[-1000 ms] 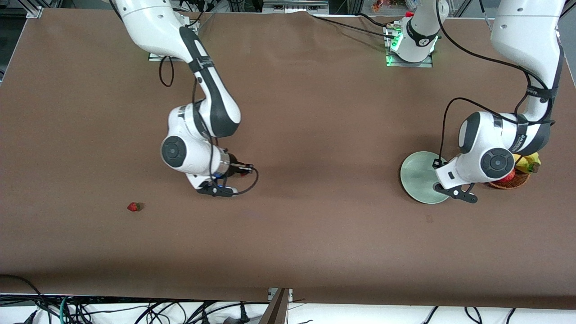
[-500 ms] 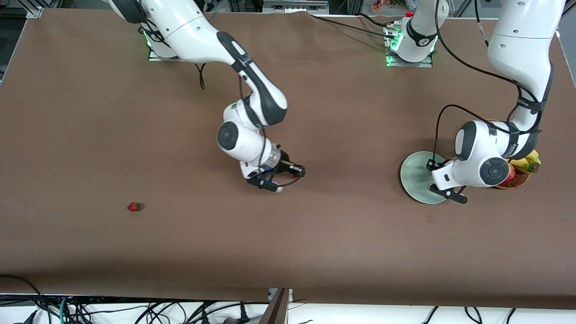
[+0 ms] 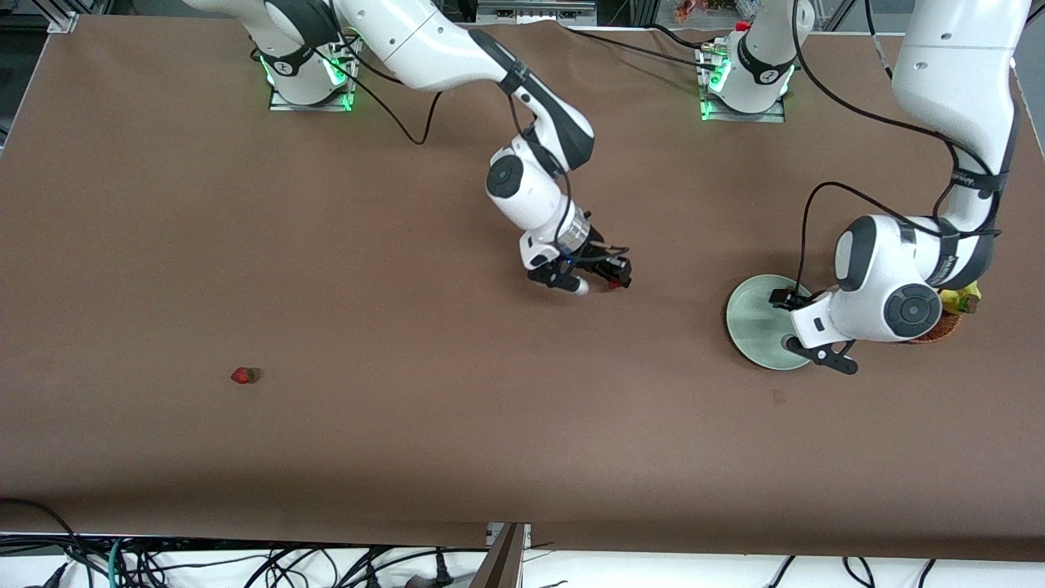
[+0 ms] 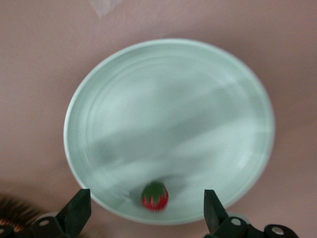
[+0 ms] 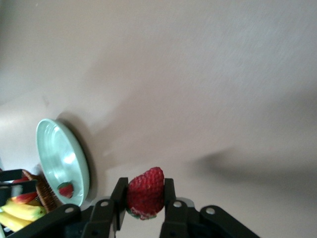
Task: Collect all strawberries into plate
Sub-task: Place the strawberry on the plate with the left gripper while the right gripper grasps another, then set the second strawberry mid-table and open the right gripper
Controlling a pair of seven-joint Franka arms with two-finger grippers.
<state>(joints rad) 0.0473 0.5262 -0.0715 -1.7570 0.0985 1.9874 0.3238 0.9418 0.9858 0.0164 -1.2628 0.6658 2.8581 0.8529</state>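
— Right hand (image 5: 143, 208) status?
— Fingers clamped on one strawberry (image 5: 145, 192), in the air over bare worktop (image 3: 457, 392), between the two bases' ends.
— Left hand (image 4: 143, 215)?
— Fingers spread wide, holding nothing, hovering over the plate (image 4: 208, 99). A second strawberry (image 4: 155, 196) lies in the plate near its rim.
— Plate location?
— Toward the left arm's end of the worktop, just beside a wicker basket (image 3: 939, 329) with bananas (image 5: 17, 210).
— Remaining fruit?
— Third strawberry (image 3: 244, 376) lies on the worktop toward the right arm's end, well apart from the plate.
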